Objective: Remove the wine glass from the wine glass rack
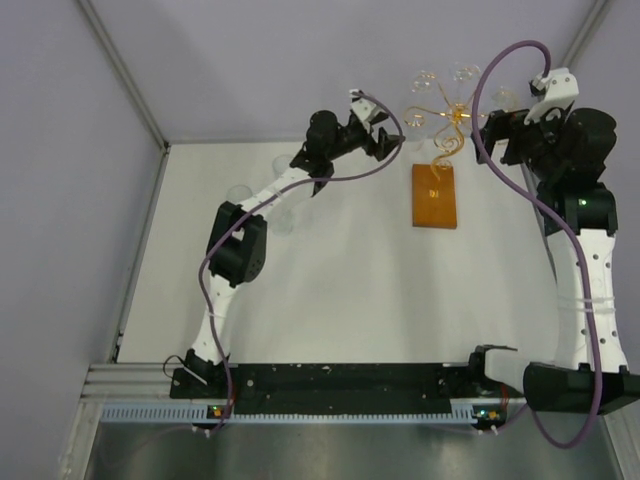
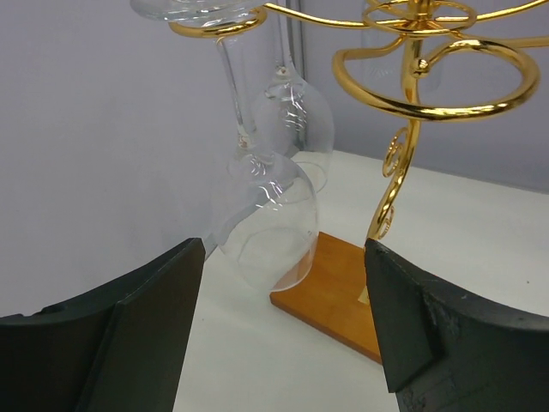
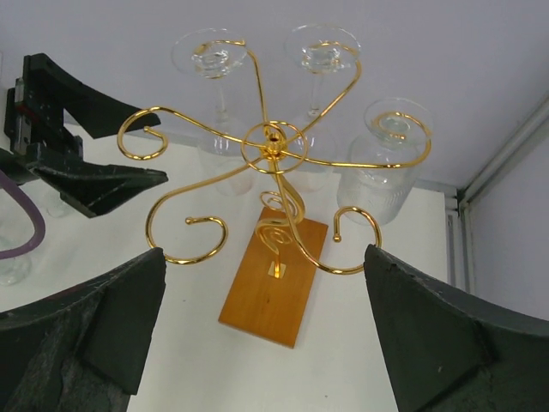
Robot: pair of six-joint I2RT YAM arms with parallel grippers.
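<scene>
We find the left end effector [image 2: 283, 247] spread wide and gripping nothing. Its two fingers [image 2: 146, 330] stand well apart. A wine glass [image 2: 268, 225] hangs bowl-down from a scroll arm on the left side of the wine glass rack [image 2: 417, 94]. It sits in the gap ahead of those fingers and touches neither. The left arm [image 1: 262, 205] is bent at the elbow, with its forearm stretched toward the rack's left side.

The right end effector [image 3: 264, 251] is likewise fully spread and empty, and it is clear of the rack. The rack's stem appears centred between the fingers in its wrist view. The right arm [image 1: 585, 270] rises to the right of the rack, with its wrist folded over toward the rack top.

Other glasses [image 3: 322, 51] hang from arms on the rack's far side. The rack's wooden base [image 1: 434, 196] lies flat on the desk [image 1: 350, 300].
</scene>
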